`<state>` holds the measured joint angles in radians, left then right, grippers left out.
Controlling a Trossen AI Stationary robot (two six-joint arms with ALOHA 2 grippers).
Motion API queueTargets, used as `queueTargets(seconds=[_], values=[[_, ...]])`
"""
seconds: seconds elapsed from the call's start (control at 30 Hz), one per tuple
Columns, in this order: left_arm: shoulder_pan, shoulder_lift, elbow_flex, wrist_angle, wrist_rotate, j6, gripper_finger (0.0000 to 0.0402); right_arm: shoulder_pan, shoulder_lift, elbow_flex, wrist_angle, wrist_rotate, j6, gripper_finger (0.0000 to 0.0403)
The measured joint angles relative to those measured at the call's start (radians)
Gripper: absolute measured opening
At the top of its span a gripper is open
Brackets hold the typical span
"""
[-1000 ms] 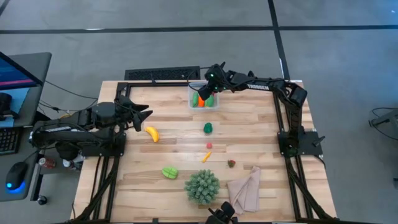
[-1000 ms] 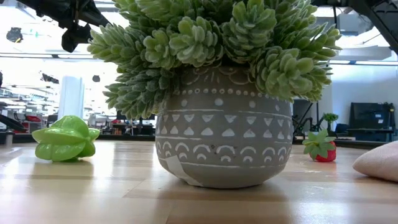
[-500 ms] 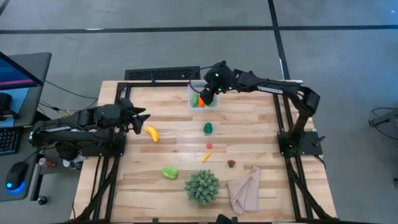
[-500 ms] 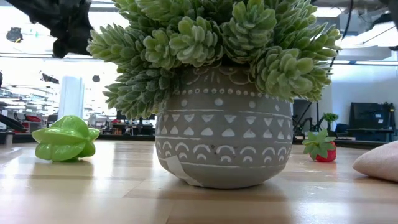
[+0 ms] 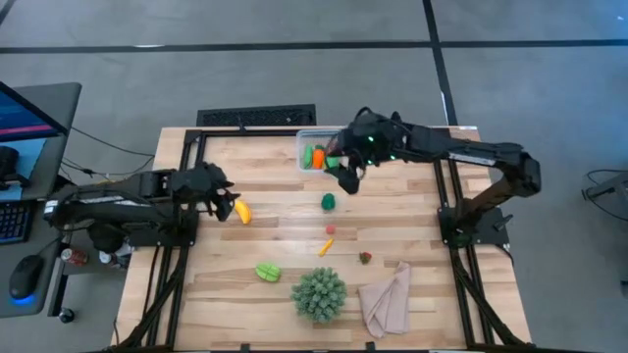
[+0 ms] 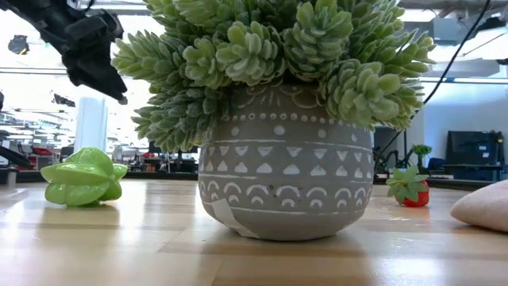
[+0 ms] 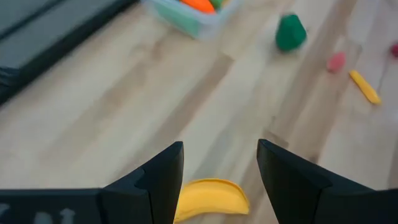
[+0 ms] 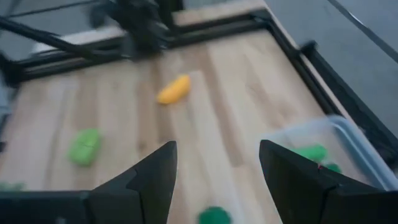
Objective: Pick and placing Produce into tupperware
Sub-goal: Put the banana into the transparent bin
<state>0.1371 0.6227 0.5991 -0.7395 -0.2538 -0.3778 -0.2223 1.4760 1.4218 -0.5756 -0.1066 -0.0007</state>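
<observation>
- High view: the tupperware (image 5: 316,155) is seen at the far edge of the table (image 5: 392,211), with an orange piece and green pieces inside it.
- The right gripper (image 5: 347,177) is placed just beside the container's near right corner, over bare wood; its fingers are spread apart and nothing is held between them.
- A dark green piece (image 5: 328,202) lies on the table just nearer than the right gripper, apart from it.
- The left gripper (image 5: 225,199) is positioned at the table's left side, with the yellow banana (image 5: 239,211) lying just beside its fingertips.
- In the left wrist view the banana (image 7: 210,199) is seen on the wood between and below the two parted fingers (image 7: 163,177); whether it is touched cannot be told, and it is not gripped.
- A small red piece (image 5: 331,229) and a thin yellow piece (image 5: 325,247) lie near the table's middle, well apart from both grippers.
- A light green star-shaped piece (image 5: 267,272) and a strawberry (image 5: 365,258) are found toward the near side, on either side of the spiky potted plant (image 5: 319,293).
- A beige cloth (image 5: 386,299) lies to the right of the plant.
- In the right wrist view the container's (image 8: 323,149) corner is seen beyond the open fingers (image 8: 155,177).
</observation>
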Motion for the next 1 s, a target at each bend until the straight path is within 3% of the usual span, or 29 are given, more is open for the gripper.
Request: queueTargets(seconds=[0.27, 0.43, 0.53, 0.67, 0.8, 1.0], values=[[0.000, 0.250, 0.050, 0.062, 0.219, 0.005, 0.0195, 0.132, -0.076, 0.000, -0.001, 0.032, 0.053, 0.0221], [0.000, 0.388, 0.192, -0.019, 0.299, 0.164, 0.0195, 0.178, -0.085, 0.000, -0.002, 0.064, 0.072, 0.0221], [0.000, 0.459, 0.287, -0.135, 0.283, 0.307, 0.0195, 0.194, -0.082, 0.000, -0.004, 0.066, 0.082, 0.0221], [0.000, 0.526, 0.374, -0.328, 0.187, 0.511, 0.0195, 0.222, -0.068, 0.000, -0.029, 0.082, 0.109, 0.0221], [0.000, 0.558, 0.377, -0.443, 0.076, 0.672, 0.0195, 0.256, -0.068, 0.000, -0.047, 0.090, 0.132, 0.0221], [0.028, 0.574, 0.309, -0.425, 0.056, 0.815, 0.0195, 0.327, -0.068, 0.000, -0.047, 0.174, 0.149, 0.0221]])
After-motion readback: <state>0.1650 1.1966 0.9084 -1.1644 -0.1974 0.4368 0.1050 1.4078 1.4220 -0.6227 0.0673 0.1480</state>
